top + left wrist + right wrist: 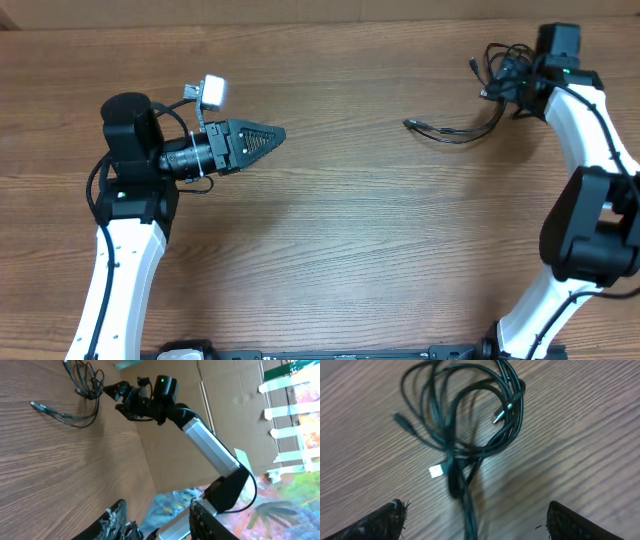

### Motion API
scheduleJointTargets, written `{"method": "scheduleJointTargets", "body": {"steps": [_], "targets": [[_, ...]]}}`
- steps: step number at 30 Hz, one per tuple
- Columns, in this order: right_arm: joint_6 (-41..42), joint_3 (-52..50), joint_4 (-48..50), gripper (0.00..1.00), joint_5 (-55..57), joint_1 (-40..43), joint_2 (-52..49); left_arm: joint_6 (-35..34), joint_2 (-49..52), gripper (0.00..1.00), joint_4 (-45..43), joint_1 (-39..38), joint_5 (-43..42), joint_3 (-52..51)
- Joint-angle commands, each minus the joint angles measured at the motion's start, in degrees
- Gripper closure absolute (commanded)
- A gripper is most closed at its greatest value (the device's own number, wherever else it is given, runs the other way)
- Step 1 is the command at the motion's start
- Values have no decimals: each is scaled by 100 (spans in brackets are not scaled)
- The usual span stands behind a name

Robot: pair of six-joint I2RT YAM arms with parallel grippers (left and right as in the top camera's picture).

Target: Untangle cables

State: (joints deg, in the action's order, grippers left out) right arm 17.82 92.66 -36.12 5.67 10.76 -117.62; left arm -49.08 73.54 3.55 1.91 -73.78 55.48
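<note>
nearest the robot's side, the left claw (265,137) hangs over bare surface (340,250), well apart from the work. its own wrist view shows a gap between its fingers with nothing in it. the right claw (475,517) is spread wide, one finger at each lower corner of its view, gripping nothing. it is poised over the cables (460,445) at the far right of the surface.

these are thin, limp black cords, and i judge them very light and soft. they will drape, slide on the wood and drag their neighbours along rather than hold a shape. the jackets look smooth, so a pinch on a single strand may slip.

closest to the right claw the strands gather into a tight stem (462,492) running between the fingers, with a flat usb plug (436,471) just beside it. that stem, or a plug body, seems the firmest hold, since the plugs are the only stiff parts. beyond it the cords cross and open into several overlapping loops. a small dark plug (402,422) lies to one side and a metal-tipped one (497,416) inside the loops.

from overhead the bundle is compact, but one loose strand (455,133) curves out toward the left arm, its plug end (412,123) pointing left. so the long axis runs roughly across the surface, right to left. in the right wrist view the bundle runs away from the claw, loops farthest.
</note>
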Motion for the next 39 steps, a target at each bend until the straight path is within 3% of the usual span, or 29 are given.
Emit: {"method": "scheduleJointTargets", "body": {"steps": [1, 3, 4, 6, 8, 9, 13, 18, 21, 28, 39], "targets": [[2, 31, 236, 12, -487, -13, -352, 129, 24, 61, -103, -133, 129, 50], [-31, 31, 402, 17, -660, -20, -529, 90, 22, 61, -133, -205, 212, 50], [-28, 31, 476, 30, -726, -44, -612, 63, 24, 61, -140, -245, 264, 50], [-24, 31, 612, 71, -754, -98, -782, 61, 24, 61, -142, -304, 339, 50], [-24, 31, 699, 82, -754, -146, -931, -26, 24, 61, -149, -334, 352, 50], [-22, 31, 710, 96, -756, -170, -990, -31, 24, 62, -149, -345, 345, 50], [-26, 33, 605, 96, -1123, -195, -1067, -107, 24, 63, -146, -345, 328, 50], [-492, 138, 564, 96, -2953, -223, -813, -105, 24, 63, -146, -343, 326, 50], [-514, 216, 450, 96, -3488, -328, -516, -101, 24, 62, -146, -345, 238, 50], [-1495, 468, -450, 96, -2981, -1139, 608, -7, 24, 62, -127, -341, -42, 50], [-1215, 496, -896, 96, -2398, -2546, 2739, 369, 24, 59, -37, -334, -267, 50]]}}
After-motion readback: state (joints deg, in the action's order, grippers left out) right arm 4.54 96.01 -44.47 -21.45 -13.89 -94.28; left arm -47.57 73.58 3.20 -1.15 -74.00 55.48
